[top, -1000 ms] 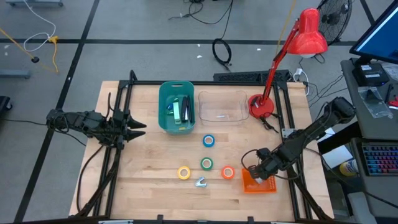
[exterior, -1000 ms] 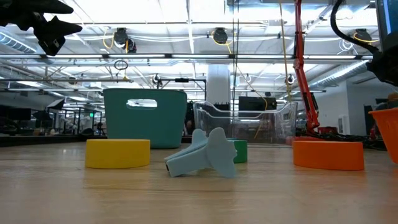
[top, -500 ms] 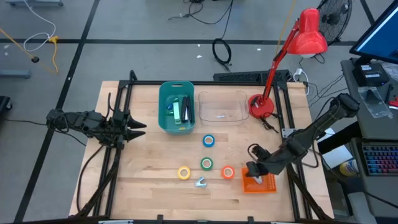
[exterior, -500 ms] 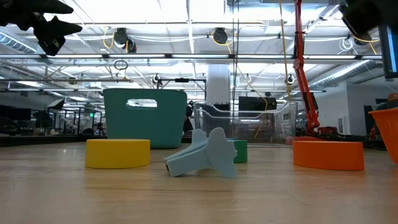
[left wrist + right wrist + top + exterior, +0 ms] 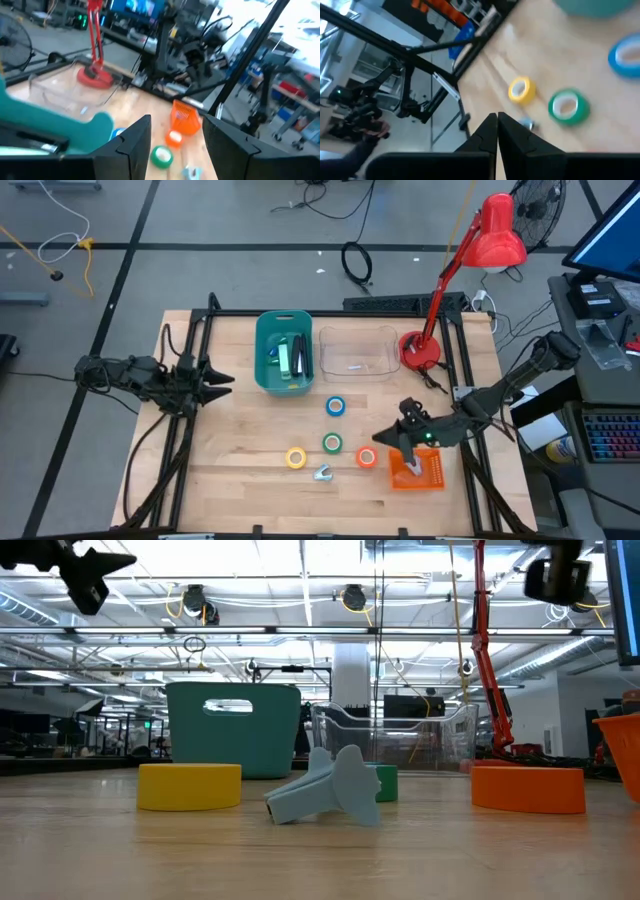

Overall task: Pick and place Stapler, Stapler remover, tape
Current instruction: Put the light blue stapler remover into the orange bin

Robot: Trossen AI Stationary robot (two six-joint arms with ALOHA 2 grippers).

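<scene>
Four tape rolls lie flat on the table: blue [image 5: 336,406], green [image 5: 332,443], yellow [image 5: 296,457] and orange [image 5: 367,457]. The pale blue claw-like stapler remover [image 5: 322,473] rests near the yellow roll, nearer the table's near edge. My right gripper [image 5: 385,439] hangs shut above the table, between the orange roll and the orange basket [image 5: 417,471], and points toward the table's left. In its wrist view the shut gripper [image 5: 497,124] looks past the yellow roll [image 5: 522,90] and the green roll [image 5: 568,106]. My left gripper [image 5: 218,385] waits open, raised at the table's left, left of the teal bin [image 5: 284,352].
The teal bin holds dark and green items. A clear container [image 5: 358,352] stands right of it, and a red desk lamp [image 5: 420,350] has its base at the far right. The black frame rails [image 5: 205,340] border the table. Bare wood lies left of the yellow roll.
My right gripper has risen from just over the orange basket and swung toward the table's left, tipping from pointing down to nearly level. The tape rolls and stapler remover have stayed where they were.
</scene>
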